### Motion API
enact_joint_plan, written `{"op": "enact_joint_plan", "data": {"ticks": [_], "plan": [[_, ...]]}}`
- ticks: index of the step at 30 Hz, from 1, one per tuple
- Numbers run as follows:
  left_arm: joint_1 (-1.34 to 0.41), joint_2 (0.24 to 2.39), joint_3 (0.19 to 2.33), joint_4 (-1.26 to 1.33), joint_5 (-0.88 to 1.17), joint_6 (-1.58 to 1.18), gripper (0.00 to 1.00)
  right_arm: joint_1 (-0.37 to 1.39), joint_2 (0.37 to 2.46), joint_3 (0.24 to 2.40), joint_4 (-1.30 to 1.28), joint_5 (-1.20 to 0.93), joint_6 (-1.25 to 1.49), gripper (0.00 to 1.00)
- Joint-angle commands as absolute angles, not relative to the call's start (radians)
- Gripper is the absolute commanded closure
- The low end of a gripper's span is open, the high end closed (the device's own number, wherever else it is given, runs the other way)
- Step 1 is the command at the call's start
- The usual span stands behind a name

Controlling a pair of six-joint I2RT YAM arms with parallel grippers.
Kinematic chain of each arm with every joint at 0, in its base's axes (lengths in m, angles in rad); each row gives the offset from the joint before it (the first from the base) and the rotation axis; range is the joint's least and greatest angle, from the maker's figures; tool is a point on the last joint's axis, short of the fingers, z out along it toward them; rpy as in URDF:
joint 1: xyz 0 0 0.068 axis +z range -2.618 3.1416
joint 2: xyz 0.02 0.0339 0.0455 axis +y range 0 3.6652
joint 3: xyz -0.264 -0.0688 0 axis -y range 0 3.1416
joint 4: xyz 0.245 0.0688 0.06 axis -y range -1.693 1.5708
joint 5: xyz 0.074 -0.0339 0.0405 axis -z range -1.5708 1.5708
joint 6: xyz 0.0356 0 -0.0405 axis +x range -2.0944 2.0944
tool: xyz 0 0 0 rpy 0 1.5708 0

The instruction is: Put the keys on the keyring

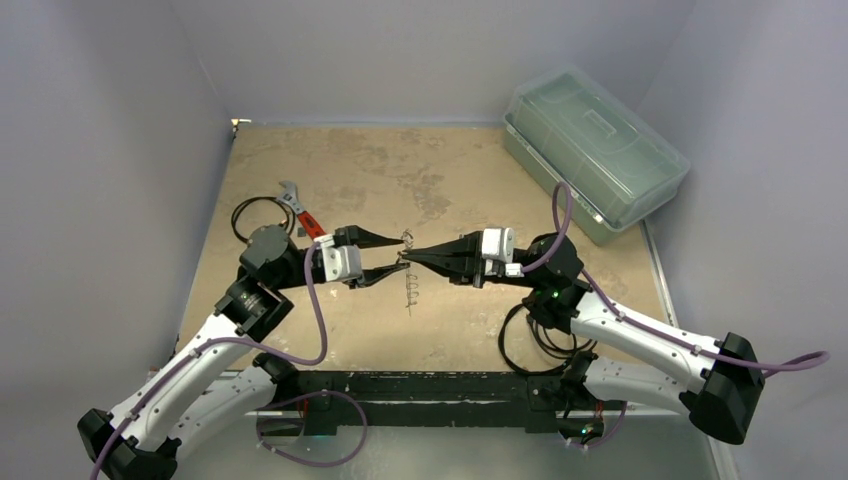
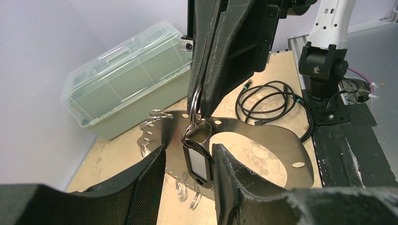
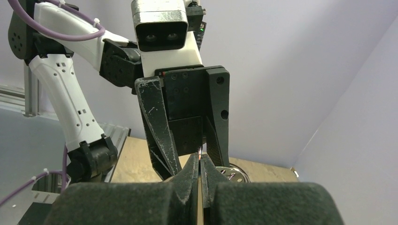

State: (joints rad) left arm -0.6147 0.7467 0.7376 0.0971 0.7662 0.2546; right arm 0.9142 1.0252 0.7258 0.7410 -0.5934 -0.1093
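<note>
**Q:** Where do the parts stand?

**A:** Above the middle of the counter (image 1: 400, 170), the right end effector (image 1: 410, 256) is closed on a small ring (image 2: 195, 99) of the keyring (image 2: 263, 129). The key (image 2: 198, 161) dangles below that ring, between the parted fingers of the open left end effector (image 1: 398, 254).

**Q:** What risk follows?

**A:** An off-centre closure would probably swing the key aside, or tug the keyring out of the pinch.
</note>
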Motion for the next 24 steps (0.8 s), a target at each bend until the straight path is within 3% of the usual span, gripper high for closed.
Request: {"op": "enact_joint_plan", "data": {"ticks": [1,13,17,24], "plan": [[-0.610,0.752,0.730,0.130,0.787,0.255,0.62,0.910,1.011,0.753,0.777,-0.582,-0.121,1.00],[-0.610,0.740,0.734,0.109,0.772,0.274,0.95,0.907,0.989,0.740,0.738,-0.526,-0.155,1.00],[-0.611,0.732,0.733,0.099,0.766,0.284,1.00,0.905,0.980,0.735,0.697,-0.461,-0.173,1.00],[-0.610,0.735,0.742,0.065,0.747,0.316,1.00,0.904,0.960,0.726,0.635,-0.396,-0.198,1.00]]}}
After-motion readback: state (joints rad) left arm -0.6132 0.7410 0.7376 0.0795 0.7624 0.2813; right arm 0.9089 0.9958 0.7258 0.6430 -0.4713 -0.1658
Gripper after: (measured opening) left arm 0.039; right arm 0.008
